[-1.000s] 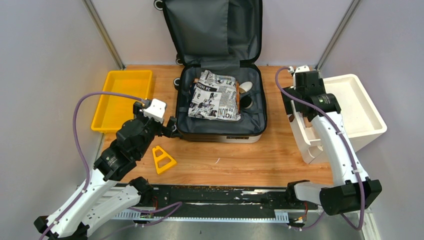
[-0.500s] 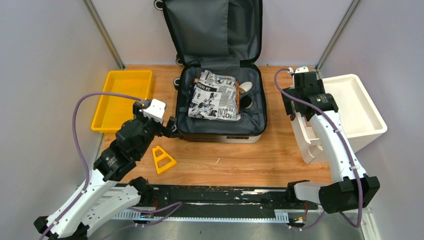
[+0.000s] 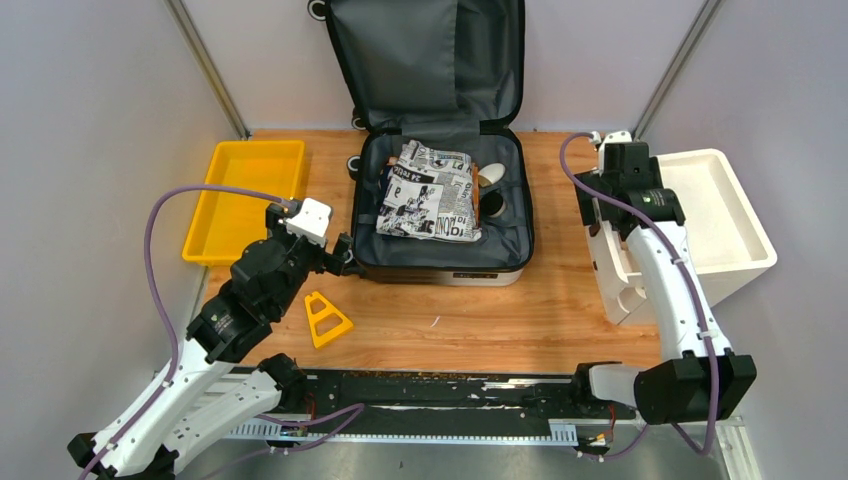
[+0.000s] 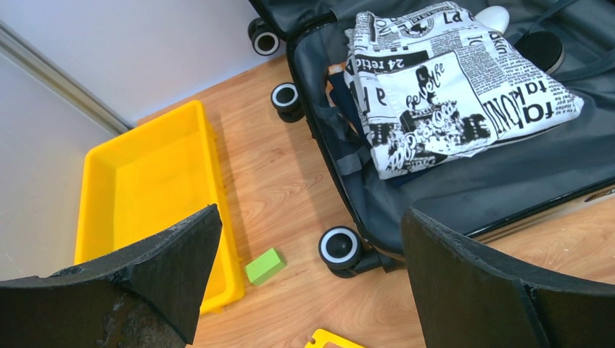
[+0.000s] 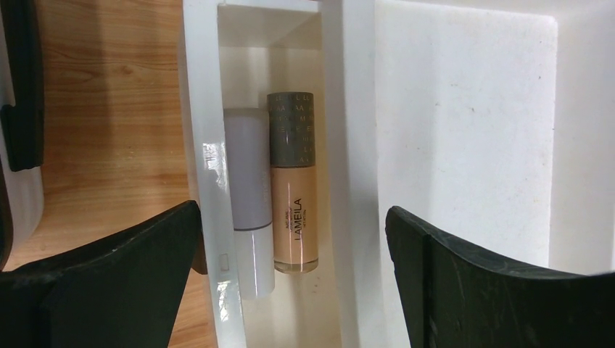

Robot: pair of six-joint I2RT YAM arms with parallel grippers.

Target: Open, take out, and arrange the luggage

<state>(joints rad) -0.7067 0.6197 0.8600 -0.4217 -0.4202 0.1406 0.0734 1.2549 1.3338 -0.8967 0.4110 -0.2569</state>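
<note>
an open luggage [image 3: 440,90] lies flat at the back-centre of the wooden table [image 3: 480,320], its lid propped upright against the rear wall and the dark grey lining showing. a folded newsprint-patterned cloth [image 3: 430,190] rests in the lower half, with a small white object [image 3: 492,175] and a round black object [image 3: 493,205] just beside it on the right.

the left end effector [image 4: 308,214] hangs with its fingers spread wide and nothing between them, near the case's front-left corner, where a black wheel [image 4: 339,248] sits on the wood. a yellow tray [image 3: 240,190] stands to the left of the case, a green block [image 4: 265,266] just beside the tray's near corner and a yellow triangular piece [image 3: 327,318] on the table near the left arm.

on the right, the right end effector [image 5: 290,210], also spread wide and holding nothing, hovers above the narrow side compartment of a white bin [image 3: 720,210]. in that compartment a beige foundation bottle [image 5: 294,188] marked "lameila" and a pale tube [image 5: 248,188] lie side by side, touching.
</note>
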